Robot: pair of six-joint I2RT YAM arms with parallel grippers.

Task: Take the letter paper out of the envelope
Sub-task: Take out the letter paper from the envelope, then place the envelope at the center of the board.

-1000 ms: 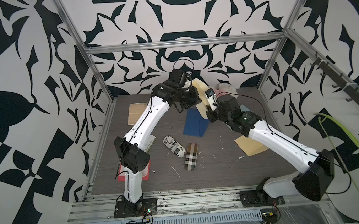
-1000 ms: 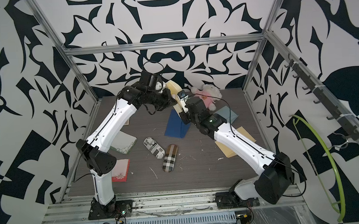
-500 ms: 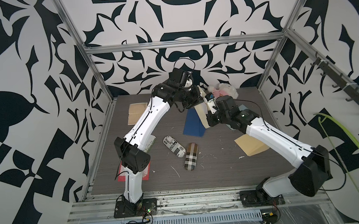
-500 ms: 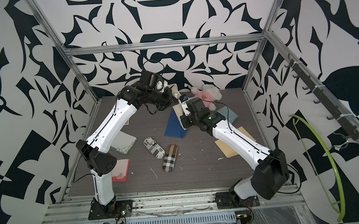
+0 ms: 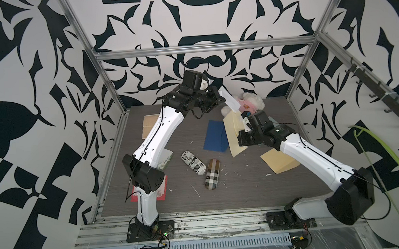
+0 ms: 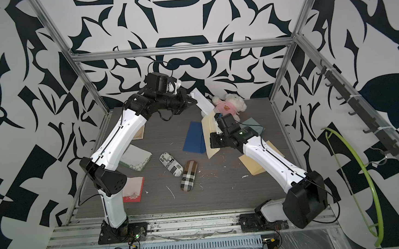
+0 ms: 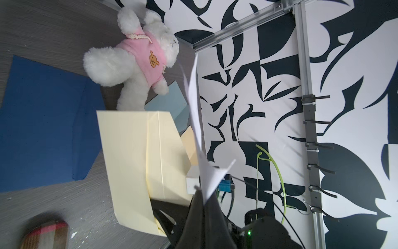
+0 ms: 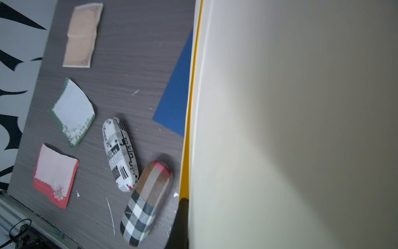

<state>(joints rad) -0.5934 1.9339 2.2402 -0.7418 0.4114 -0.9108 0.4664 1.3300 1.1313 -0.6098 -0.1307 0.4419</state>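
Observation:
My left gripper is up at the back of the table, shut on one end of the white letter paper. In the left wrist view the black fingers pinch the sheet, which hangs edge-on, apart from the cream envelope. My right gripper is lower and nearer the front, shut on that envelope, which it holds tilted above the table. The envelope fills most of the right wrist view, with one dark finger against its edge.
A white teddy in a pink top lies behind the envelope. A dark blue envelope lies beside it and a tan one under my right arm. Two glasses cases are mid-table. Flat pads lie at the left.
My right gripper has drawn the cream envelope down and toward the front, away from the left gripper. The white sheet stayed in the left gripper and now shows clear of the envelope.

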